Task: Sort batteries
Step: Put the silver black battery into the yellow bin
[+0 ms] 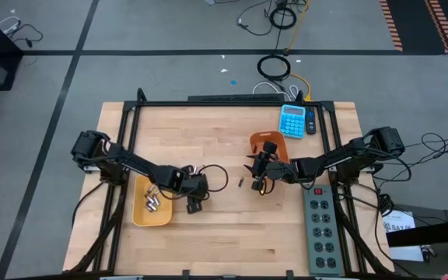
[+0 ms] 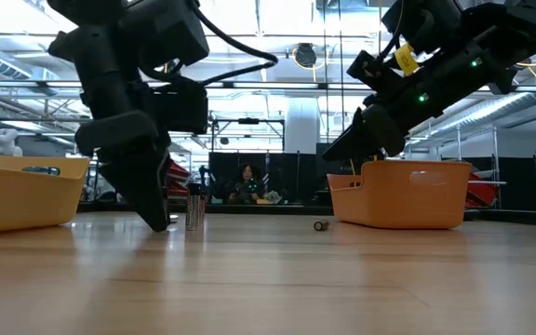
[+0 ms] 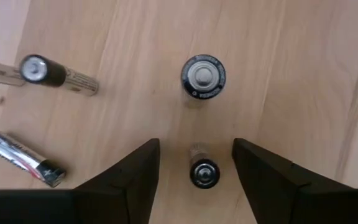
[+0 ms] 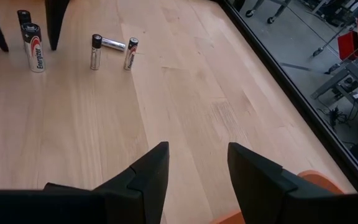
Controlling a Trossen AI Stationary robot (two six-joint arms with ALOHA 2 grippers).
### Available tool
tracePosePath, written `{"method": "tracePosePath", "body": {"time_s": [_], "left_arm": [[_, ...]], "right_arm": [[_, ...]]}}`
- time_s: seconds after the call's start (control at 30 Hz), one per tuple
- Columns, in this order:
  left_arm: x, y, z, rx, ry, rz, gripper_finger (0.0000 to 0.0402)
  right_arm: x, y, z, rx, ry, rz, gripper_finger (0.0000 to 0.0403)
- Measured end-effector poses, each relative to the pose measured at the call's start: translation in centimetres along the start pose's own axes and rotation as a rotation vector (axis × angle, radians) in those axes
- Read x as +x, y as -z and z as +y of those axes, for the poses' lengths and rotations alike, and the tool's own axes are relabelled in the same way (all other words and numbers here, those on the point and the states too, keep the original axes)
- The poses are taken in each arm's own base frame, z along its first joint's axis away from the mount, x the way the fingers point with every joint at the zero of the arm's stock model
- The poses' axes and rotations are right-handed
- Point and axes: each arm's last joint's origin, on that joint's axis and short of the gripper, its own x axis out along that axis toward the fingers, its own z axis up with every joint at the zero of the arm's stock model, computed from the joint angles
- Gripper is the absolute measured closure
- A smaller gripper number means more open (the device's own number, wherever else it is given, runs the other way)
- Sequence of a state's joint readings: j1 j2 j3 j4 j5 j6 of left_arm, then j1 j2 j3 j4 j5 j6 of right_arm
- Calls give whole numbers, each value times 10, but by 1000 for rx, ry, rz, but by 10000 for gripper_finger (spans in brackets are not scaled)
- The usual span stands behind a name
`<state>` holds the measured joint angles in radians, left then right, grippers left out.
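Holding silvery batteries (image 1: 152, 201), yellow bin (image 1: 140, 213); left tool (image 1: 194, 207) apart, right's gap unclear.

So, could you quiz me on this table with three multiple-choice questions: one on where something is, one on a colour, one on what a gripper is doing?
1. The calculator lies: A in a bin; B on the floor; C beside the orange bin.
2. The bin under the left arm is: A yellow; B green; C white.
3. The left gripper is: A shut on a battery; B open astride an upright battery; C lifting a bin.
Answers: C, it sits by that bin's corner; A, plain from above; B, gaps show on both sides.
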<state>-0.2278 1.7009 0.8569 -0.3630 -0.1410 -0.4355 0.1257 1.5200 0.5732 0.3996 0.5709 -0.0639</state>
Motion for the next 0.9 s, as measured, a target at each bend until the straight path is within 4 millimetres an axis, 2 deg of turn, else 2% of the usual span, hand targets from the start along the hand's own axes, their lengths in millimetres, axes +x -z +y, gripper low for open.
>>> {"method": "tracePosePath", "body": {"time_s": [0.27, 0.37, 0.47, 0.5, 0.73, 0.9], "left_arm": [[2, 0, -1, 4, -7, -4, 248], [2, 0, -1, 8, -7, -4, 295], [2, 0, -1, 8, -12, 1, 359], [2, 0, -1, 8, -12, 1, 367], [-1, 1, -1, 21, 32, 27, 367], [-26, 5, 3, 16, 186, 111, 367]], "right_arm": [[0, 0, 0, 0, 0, 0, 248], [0, 0, 0, 0, 0, 0, 248], [0, 0, 0, 0, 0, 0, 248], [0, 0, 0, 0, 0, 0, 248], [0, 0, 0, 0, 0, 0, 248], [0, 0, 0, 3, 0, 0, 248]]}}
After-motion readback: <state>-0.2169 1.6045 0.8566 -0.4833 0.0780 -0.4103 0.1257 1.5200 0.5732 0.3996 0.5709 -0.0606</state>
